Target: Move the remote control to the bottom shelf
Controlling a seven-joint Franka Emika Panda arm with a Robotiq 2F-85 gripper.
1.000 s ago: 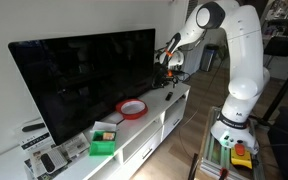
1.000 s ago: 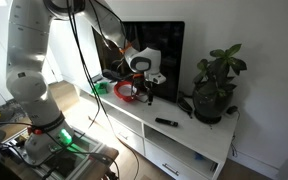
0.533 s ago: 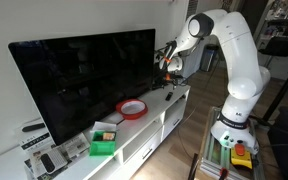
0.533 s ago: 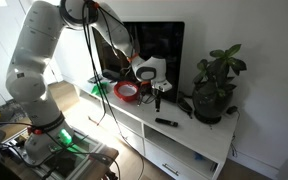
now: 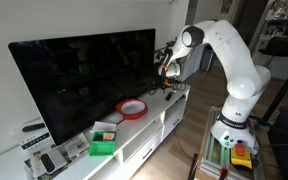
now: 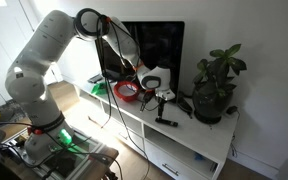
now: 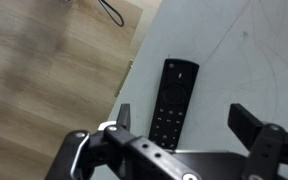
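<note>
In the wrist view, my gripper (image 7: pixel 186 120) hangs wide open and holds nothing. One finger shows at 7 o'clock in the frame, the other at 4 o'clock. Between and below them lies the remote (image 7: pixel 174 100), a slim black bar running roughly from 12 to 6 o'clock, buttons up. It rests flat on the white cabinet top (image 7: pixel 239 50), close to the front edge. Wood floor (image 7: pixel 44 70) shows beyond that edge at 9 o'clock.

I judge the fingers straddle the remote's narrow width so that closing would pinch its long sides. Nothing touches it yet.

In an exterior view my arm (image 6: pixel 104 30) reaches over the cabinet, wrist pointing down just above the remote. A potted plant (image 6: pixel 214 90) stands at 3 o'clock from the remote and a red bowl (image 6: pixel 127 90) at 9 o'clock. That leaves open room, likely enough for a straight descent. The TV (image 6: pixel 154 45) stands behind, at 12 o'clock.

The bottom shelf lies under this top, in the cabinet front. Its board is too small to make out.
</note>
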